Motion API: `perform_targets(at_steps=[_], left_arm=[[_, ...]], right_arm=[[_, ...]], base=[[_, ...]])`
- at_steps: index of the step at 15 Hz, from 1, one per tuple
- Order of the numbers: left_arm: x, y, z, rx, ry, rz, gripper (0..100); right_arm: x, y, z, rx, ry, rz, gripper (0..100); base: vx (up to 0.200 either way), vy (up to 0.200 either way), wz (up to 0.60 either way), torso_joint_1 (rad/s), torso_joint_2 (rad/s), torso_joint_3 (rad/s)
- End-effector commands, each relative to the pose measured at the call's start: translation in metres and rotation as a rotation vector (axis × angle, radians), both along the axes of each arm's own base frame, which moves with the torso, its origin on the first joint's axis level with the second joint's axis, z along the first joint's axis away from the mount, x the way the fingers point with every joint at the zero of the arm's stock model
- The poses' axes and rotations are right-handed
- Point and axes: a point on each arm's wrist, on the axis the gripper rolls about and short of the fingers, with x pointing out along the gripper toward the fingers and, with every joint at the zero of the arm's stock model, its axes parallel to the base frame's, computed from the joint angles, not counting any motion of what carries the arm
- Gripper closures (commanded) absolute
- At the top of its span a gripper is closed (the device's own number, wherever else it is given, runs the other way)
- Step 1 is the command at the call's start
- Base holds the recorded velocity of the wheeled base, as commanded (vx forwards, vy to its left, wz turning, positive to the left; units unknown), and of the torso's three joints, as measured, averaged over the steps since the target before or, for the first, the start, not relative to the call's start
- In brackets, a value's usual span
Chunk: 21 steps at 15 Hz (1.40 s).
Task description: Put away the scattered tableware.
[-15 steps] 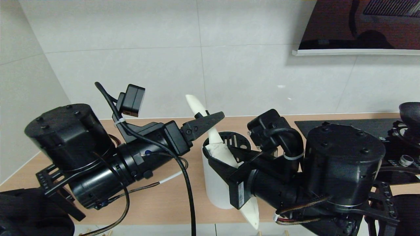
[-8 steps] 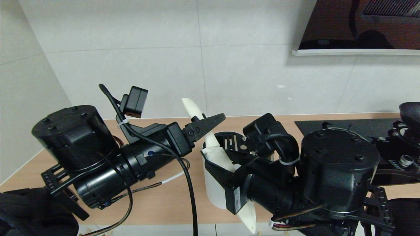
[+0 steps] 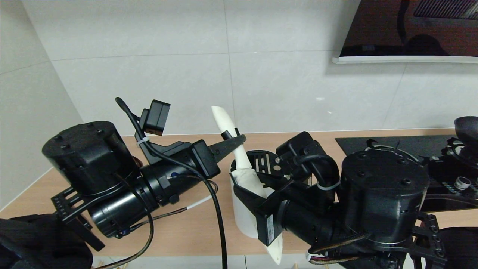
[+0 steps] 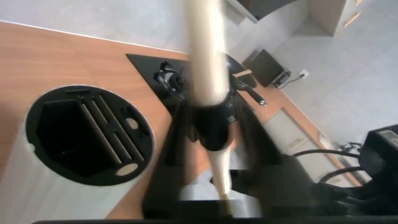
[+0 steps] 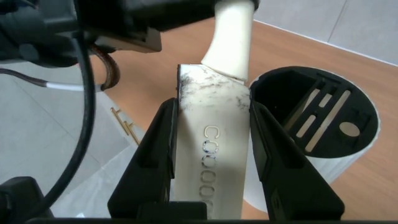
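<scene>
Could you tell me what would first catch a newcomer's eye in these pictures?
A long white utensil hangs between both grippers: the left gripper clamps its slim end, the right gripper its broad part. Close by, a white holder with a black slotted top stands on the wooden counter.

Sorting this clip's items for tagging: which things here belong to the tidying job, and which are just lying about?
Job: knife, gripped by left gripper and right gripper; slotted holder.
Lying about: cooktop; hood; counter.
</scene>
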Motion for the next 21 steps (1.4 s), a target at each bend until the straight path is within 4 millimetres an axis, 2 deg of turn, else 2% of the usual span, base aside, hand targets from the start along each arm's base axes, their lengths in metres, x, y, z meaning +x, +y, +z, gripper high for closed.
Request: perform_targets(at_steps=[1,9,10,14,16,18,19,20,21], left_arm=[[0.0,0.0,0.0,0.0,0.0,0.0,100],[-0.005,0.003,0.005,-0.034,-0.05,-0.009,100],[-0.005,0.003,0.005,-0.036,-0.051,-0.008,100],[-0.005,0.003,0.009,-0.037,-0.063,-0.002,100],[-0.008,0.006,0.018,-0.044,-0.078,0.003,100],[-0.01,0.014,0.036,-0.044,-0.091,0.042,100],[-0.01,0.017,0.042,-0.046,-0.089,0.065,100],[-0.009,0.02,0.058,-0.051,-0.078,0.146,100],[-0.009,0.02,0.058,-0.051,-0.078,0.146,100]], right_arm=[[0.0,0.0,0.001,0.009,-0.005,0.001,100],[0.001,0.0,0.003,0.028,-0.017,-0.015,100],[0.001,0.0,0.003,0.028,-0.017,-0.015,0],[0.0,-0.001,0.004,0.042,-0.025,-0.016,0],[0.0,-0.01,0.014,0.081,-0.053,-0.047,0],[0.011,-0.037,0.036,0.128,-0.089,-0.123,0],[0.015,-0.045,0.041,0.135,-0.095,-0.146,0],[0.028,-0.065,0.052,0.144,-0.11,-0.221,0],[0.028,-0.065,0.052,0.144,-0.11,-0.221,0]], base=[[0.0,0.0,0.0,0.0,0.0,0.0],[0.0,0.0,0.0,0.0,0.0,0.0],[0.0,0.0,0.0,0.0,0.0,0.0],[0.0,0.0,0.0,0.0,0.0,0.0],[0.0,0.0,0.0,0.0,0.0,0.0],[0.0,0.0,0.0,0.0,0.0,0.0],[0.0,0.0,0.0,0.0,0.0,0.0],[0.0,0.0,0.0,0.0,0.0,0.0],[0.0,0.0,0.0,0.0,0.0,0.0]])
